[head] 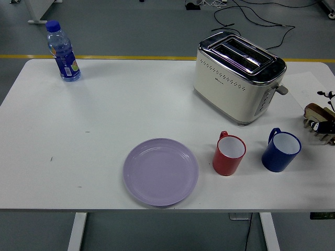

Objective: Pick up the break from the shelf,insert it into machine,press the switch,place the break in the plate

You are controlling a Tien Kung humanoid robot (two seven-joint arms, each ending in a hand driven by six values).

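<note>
A cream and chrome toaster [238, 78] stands at the back right of the table, its two top slots empty and its lever [281, 90] on the right end. An empty lilac plate [160, 171] lies near the front edge. At the far right edge a small rack [320, 135] holds a brown slice of bread [315, 110]. Only black bits of my right hand [324, 125] show there, at the bread and the rack, mostly cut off by the picture's edge. I cannot tell whether it holds the bread. My left arm is out of view.
A red mug [229, 154] and a blue mug [281, 150] stand in front of the toaster, between the plate and the rack. A water bottle [62, 50] stands at the back left corner. Cables lie on the floor beyond the table.
</note>
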